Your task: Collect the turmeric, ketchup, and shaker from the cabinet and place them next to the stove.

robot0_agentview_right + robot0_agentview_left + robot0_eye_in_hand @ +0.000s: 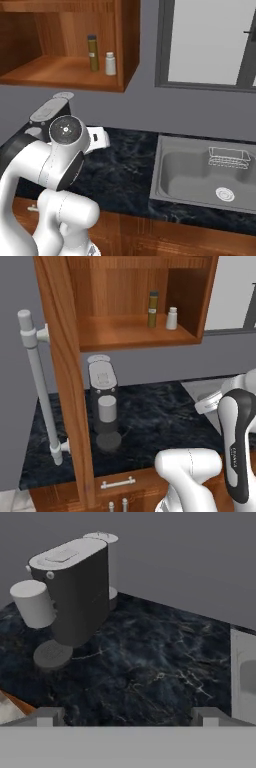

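1. Up on the shelf of the open cabinet [135, 331] you had two of the task's containers: a tall, slim, olive-brown bottle with a dark cap [152, 309], and just to its right a short white shaker [172, 318]. They stood close together but apart, both upright, toward the right end of the shelf.
2. You could see the same pair in the right base view, the bottle [93, 52] to the left of the shaker [110, 64], near the cabinet's right wall [127, 45].
3. Your cabinet door [65, 381] stood swung open toward the camera, its long grey bar handle [40, 386] on the left face.
4. Below the shelf, a dark coffee machine [103, 401] with a grey cup part sat on the black marbled counter [150, 421], against the grey back wall.
5. Your gripper [127, 716] hung over that counter, with the coffee machine [70, 597] ahead to its left; its two fingertips [45, 716] sat far apart, so the pincer was wide and held nothing.
6. To the right, you had a steel sink [205, 175] set into the counter, with a small wire rack [229, 156] at its far side, under a window [210, 42].
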